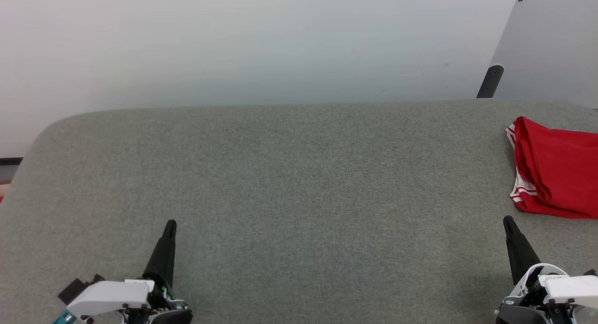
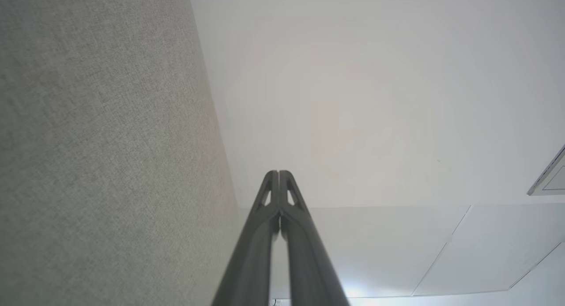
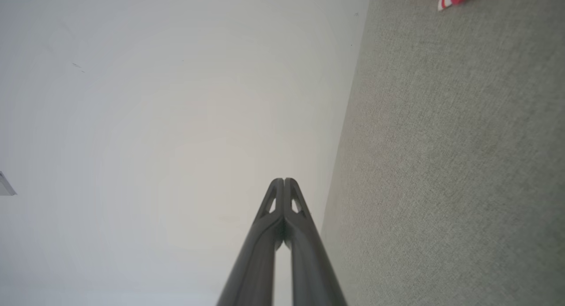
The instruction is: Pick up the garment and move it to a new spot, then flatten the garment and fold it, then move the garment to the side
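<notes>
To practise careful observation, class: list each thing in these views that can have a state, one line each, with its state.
red garment: loosely folded over, lying on the tabletop's right side, not held, partly cut off by the picture's edge.
left gripper: shut, empty.
right gripper: shut, empty, apart from the garment.
grey fabric tabletop: flat and smooth.

One garment (image 1: 556, 169) (seemingly folded), two hands (image 1: 171, 225) (image 1: 507, 221).

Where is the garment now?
In the head view, the garment lies folded on the right side of the grey surface, just ahead of the shut right hand, not touching it.
</notes>
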### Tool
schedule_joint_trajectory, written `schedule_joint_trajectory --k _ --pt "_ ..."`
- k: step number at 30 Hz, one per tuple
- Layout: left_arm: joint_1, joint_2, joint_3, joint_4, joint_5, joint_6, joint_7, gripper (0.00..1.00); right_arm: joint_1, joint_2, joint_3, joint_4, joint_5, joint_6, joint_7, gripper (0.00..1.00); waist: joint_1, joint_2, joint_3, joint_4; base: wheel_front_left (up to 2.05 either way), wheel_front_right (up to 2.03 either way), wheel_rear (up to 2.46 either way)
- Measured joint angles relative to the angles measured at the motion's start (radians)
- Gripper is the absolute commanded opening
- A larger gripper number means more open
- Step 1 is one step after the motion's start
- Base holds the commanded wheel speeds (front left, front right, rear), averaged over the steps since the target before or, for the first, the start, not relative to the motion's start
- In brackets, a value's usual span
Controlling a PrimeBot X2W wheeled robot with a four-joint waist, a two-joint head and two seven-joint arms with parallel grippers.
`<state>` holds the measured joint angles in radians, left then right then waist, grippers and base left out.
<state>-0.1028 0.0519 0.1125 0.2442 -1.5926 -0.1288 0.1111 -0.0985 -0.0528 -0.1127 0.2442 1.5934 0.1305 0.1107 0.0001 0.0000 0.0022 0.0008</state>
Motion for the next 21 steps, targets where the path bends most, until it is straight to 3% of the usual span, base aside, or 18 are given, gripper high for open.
schedule_joint_trajectory --k 21 --pt "-0.002 -0.003 0.001 0.000 -0.018 0.000 0.004 0.00 -0.010 0.002 -0.002 0.001 0.017 0.000 0.004 0.00 0.0000 0.0000 0.001 -0.001 0.00 0.00 0.00"
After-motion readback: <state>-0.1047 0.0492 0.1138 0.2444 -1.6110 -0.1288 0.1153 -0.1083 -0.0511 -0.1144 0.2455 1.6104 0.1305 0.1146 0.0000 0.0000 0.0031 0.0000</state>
